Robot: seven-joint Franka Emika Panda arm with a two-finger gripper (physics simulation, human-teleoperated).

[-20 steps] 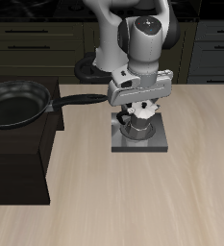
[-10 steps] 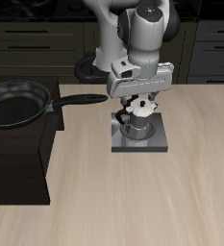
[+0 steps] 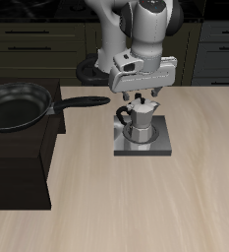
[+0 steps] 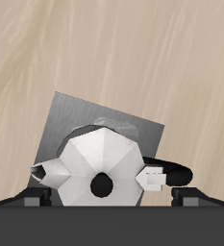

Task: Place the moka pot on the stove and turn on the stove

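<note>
On the stove (image 3: 143, 139), mid-table, sits the pot (image 3: 139, 124), upright and centred over the burner. Handle sticks out sideways, spout opposite. Gripper (image 3: 141, 98) hangs directly above the lid knob, not touching it. Fingers look parted with nothing between them; released, by my reading. Wrist view agrees: pot (image 4: 99, 170) seen from straight overhead, fingertips at either edge of the frame, clear of the metal.

Placing looks done. Stove knob is not visible to me; pot and arm likely hide it.

Handling notes: pot is rigid faceted metal, probably slick, moderately heavy for its size. Narrow waist makes it a bit tippy if nudged high. Best grip would be across the upper body or on the handle. Lid knob is small and easy to lose.

Frying pan (image 3: 16, 105) rests on the black cabinet (image 3: 18, 162), well apart.
</note>
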